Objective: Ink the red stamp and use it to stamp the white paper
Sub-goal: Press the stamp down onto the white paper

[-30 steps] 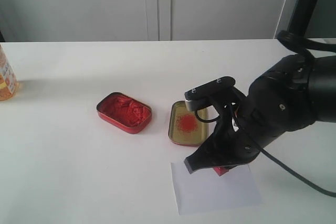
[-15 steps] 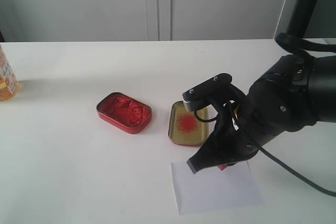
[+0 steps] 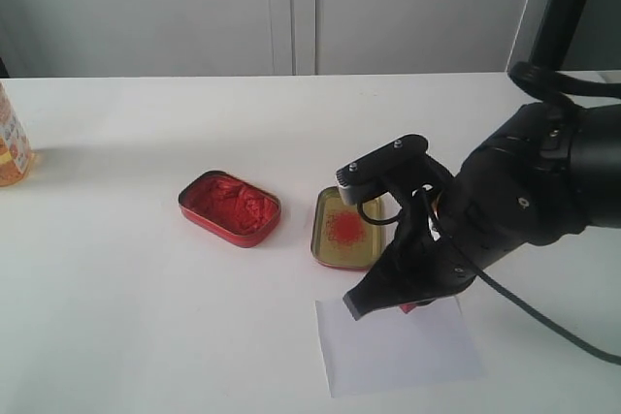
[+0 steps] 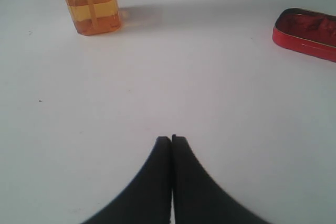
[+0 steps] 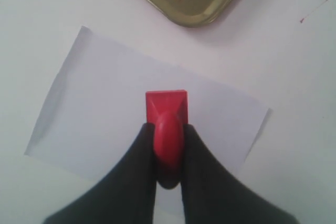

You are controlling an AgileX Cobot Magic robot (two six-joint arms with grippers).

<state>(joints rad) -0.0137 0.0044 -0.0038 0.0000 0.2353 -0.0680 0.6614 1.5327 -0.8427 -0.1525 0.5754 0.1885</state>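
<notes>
My right gripper [image 5: 168, 129] is shut on the rounded handle of the red stamp [image 5: 167, 113], whose square base points down at the white paper [image 5: 105, 114]. In the exterior view the stamp [image 3: 411, 307] shows only as a small red corner under the right gripper [image 3: 403, 300], at the far edge of the paper [image 3: 398, 354]; contact with the sheet cannot be told. My left gripper [image 4: 171, 139] is shut on nothing above bare table, and is out of the exterior view.
The red rectangular tin of red paste [image 3: 230, 207] sits left of the gold-lined lid with a red smear [image 3: 346, 229], which lies just beyond the paper. An orange bottle [image 3: 12, 143] stands at the far left edge.
The right gripper with the stamp shifted a little toward the lid, from over the paper toward its far edge. The left gripper view has no earlier frame.
</notes>
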